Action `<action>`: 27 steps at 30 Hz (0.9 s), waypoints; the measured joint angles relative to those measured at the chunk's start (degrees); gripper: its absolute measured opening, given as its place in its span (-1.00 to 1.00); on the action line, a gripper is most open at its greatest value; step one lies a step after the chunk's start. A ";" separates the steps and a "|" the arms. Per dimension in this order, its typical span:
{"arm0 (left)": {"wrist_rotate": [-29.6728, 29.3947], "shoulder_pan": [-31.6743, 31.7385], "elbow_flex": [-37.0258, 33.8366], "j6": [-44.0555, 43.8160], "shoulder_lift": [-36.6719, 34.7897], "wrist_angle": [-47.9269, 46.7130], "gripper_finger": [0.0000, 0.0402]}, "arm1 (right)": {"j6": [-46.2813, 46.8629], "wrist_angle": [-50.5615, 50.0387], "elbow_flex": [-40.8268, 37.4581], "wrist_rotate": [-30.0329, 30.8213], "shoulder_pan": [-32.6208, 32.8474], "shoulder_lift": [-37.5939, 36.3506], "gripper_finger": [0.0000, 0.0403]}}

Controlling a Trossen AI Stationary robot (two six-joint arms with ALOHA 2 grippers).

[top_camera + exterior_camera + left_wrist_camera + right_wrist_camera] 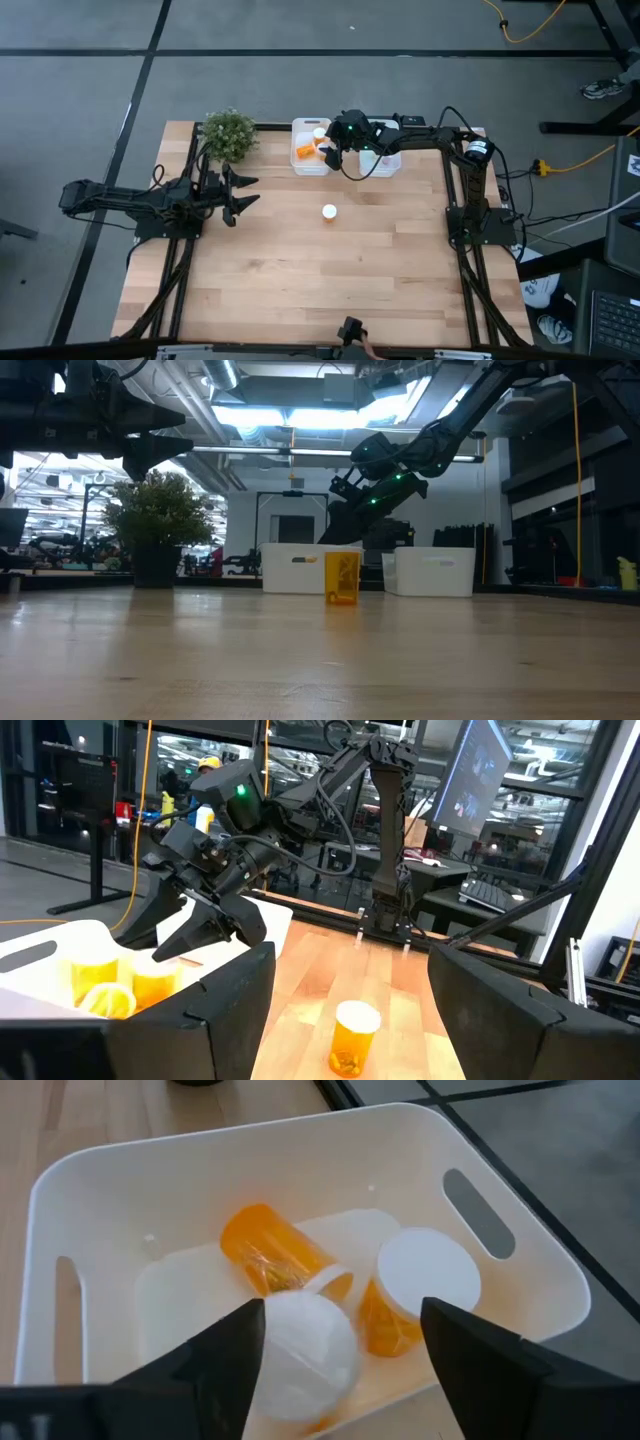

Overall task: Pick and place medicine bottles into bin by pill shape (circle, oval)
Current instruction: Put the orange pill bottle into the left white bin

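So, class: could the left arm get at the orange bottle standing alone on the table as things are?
Probably yes. The bottle stands upright on bare wood, nothing beside it, straight ahead of the left gripper, whose jaws are open. The right gripper is away over the left bin, not in the path.

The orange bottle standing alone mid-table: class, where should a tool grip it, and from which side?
Grip the orange bottle around its cylindrical body just under the white cap, coming straight down from above. It stands upright with open table all round, so fingers can straddle its round sides.

Right claw (331, 152) open, left claw (243, 192) open
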 joint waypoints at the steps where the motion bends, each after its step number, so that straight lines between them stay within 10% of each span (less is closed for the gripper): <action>1: 0.00 -0.01 0.00 0.00 0.02 0.00 0.27 | 0.00 0.00 0.00 0.00 0.00 0.00 0.35; 11: 0.00 -0.02 0.00 0.00 0.02 0.00 0.27 | -0.04 -3.78 4.28 -0.13 0.53 -0.95 0.39; 27: 0.00 -0.01 -0.01 -0.01 0.00 0.00 0.27 | -3.54 -39.26 5.57 -2.16 17.86 -13.84 0.33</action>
